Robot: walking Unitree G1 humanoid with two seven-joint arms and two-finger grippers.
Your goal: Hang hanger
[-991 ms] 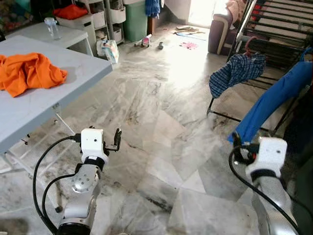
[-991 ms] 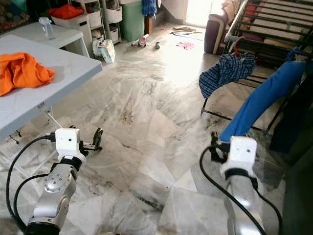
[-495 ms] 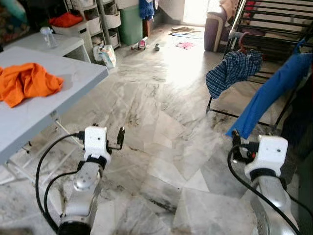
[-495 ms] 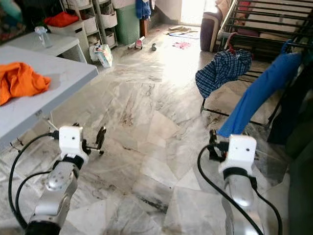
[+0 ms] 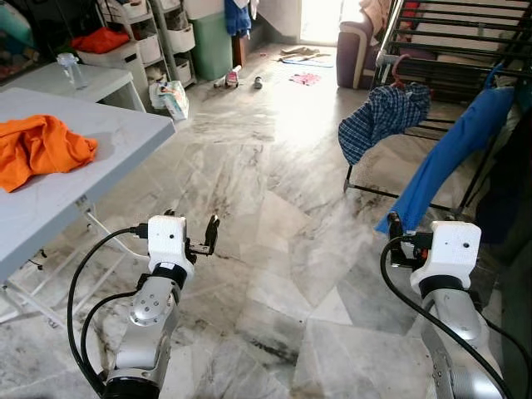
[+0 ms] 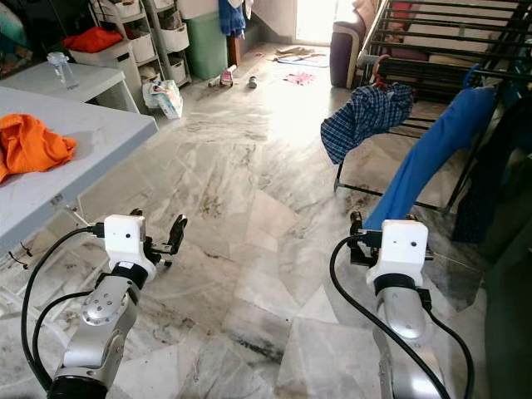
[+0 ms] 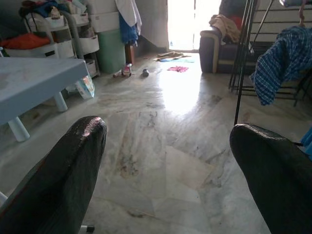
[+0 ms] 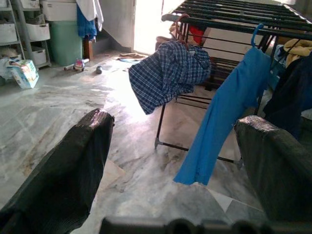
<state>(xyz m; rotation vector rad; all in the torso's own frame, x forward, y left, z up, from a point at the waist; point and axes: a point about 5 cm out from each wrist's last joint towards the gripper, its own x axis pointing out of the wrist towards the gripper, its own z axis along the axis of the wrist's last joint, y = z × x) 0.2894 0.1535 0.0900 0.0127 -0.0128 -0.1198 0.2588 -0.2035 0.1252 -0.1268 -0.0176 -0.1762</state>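
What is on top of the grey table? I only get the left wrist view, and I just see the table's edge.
Observer: An orange cloth lies crumpled on the table.
Operator: Is there a hanger anywhere?
Observer: Yes. A blue garment hangs by a blue hanger hook from the drying rack, beside the checked shirt.
Operator: Is the other hand holding something?
Observer: No. The right end effector is open and empty, and it points toward the rack.
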